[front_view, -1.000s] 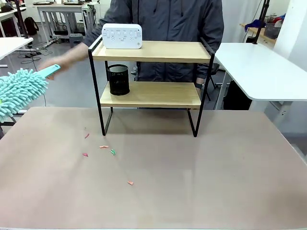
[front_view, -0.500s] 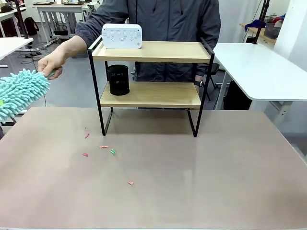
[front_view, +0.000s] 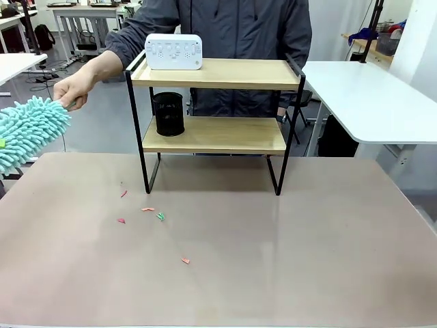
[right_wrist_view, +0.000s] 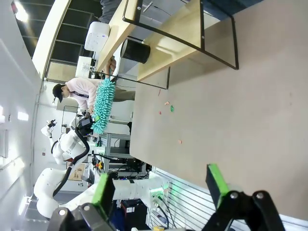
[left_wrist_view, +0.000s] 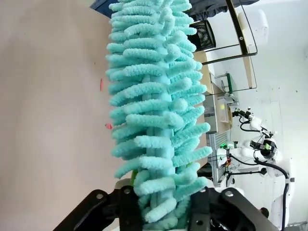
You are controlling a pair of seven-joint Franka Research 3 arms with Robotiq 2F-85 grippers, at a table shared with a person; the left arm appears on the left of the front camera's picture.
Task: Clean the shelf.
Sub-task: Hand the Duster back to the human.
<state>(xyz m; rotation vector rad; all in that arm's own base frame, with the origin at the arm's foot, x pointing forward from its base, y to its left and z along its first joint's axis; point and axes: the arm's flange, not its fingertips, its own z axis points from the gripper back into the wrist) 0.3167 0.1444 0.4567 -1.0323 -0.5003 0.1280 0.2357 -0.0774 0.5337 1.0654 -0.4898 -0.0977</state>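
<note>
two boards make up the shelf (front_view: 214,102), which stands at the far middle of the table (front_view: 273,260) with its long axis running left to right and its open front facing the near side. one white device (front_view: 173,51) sits on the left end of the top board, and one black mesh cup (front_view: 168,113) on the left end of the lower board. five small scraps (front_view: 160,216) lie on the table just near of the shelf's left legs. the front view shows a person's hand (front_view: 72,90) at the handle of one teal duster (front_view: 27,131) at the left edge. the left wrist view adds the left gripper (left_wrist_view: 161,211), its fingers on either side of the duster's fluffy head; whether they press on it i cannot tell. the right wrist view shows the right gripper (right_wrist_view: 161,187) over the table with its green-padded fingers (right_wrist_view: 217,185) wide apart and nothing between them, with the shelf far off.
</note>
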